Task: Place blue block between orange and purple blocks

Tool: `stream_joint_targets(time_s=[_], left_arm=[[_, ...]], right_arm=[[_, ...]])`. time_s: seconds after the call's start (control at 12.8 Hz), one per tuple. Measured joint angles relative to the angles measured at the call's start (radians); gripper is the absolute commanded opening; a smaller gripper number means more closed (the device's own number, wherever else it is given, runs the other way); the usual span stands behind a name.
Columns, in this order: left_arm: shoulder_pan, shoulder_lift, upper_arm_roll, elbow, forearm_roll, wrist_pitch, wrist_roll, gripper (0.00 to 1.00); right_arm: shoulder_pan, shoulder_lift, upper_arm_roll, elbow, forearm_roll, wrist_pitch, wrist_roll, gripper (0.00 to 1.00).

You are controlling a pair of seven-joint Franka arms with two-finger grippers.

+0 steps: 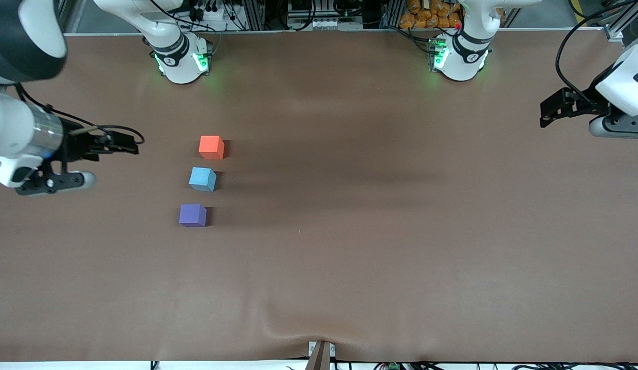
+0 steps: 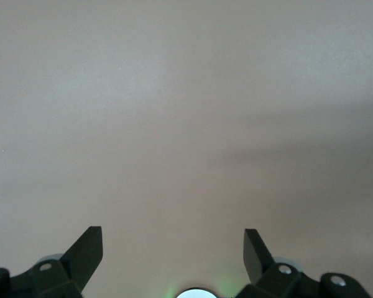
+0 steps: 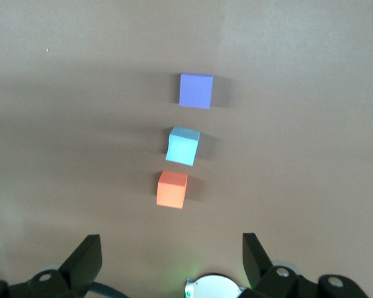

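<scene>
Now the blue block sits on the brown surface between the orange block and purple block; my right pincer hangs released beside them, left pincer spread, waiting at its end.

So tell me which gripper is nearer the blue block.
The right gripper: it hangs open toward the right arm's end of the table, beside the blue block. The left gripper is open too, at the left arm's end.
</scene>
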Motion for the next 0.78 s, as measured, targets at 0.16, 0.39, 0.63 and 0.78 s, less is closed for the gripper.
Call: stream_joint_targets(time_s=[0.16, 0.39, 0.63, 0.78], left_arm=[[0.0, 0.005, -0.001, 0.0, 0.0, 0.0, 0.0, 1.0], [0.001, 0.005, 0.0, 0.001, 0.0, 0.0, 0.0, 1.0], [0.001, 0.006, 0.0, 0.001, 0.0, 0.0, 0.0, 1.0], [0.002, 0.008, 0.001, 0.001, 0.0, 0.0, 0.0, 1.0]], right_arm=[[-0.019, -0.039, 0.004, 0.013, 0.0, -0.029, 0.0, 1.0], [-0.034, -0.128, 0.004, -0.007, -0.004, -0.02, 0.0, 1.0], [-0.054, -0.251, 0.001, -0.171, -0.012, 0.074, 0.0, 1.0], [-0.059, -0.302, 0.001, -0.248, -0.013, 0.097, 0.004, 1.0]])
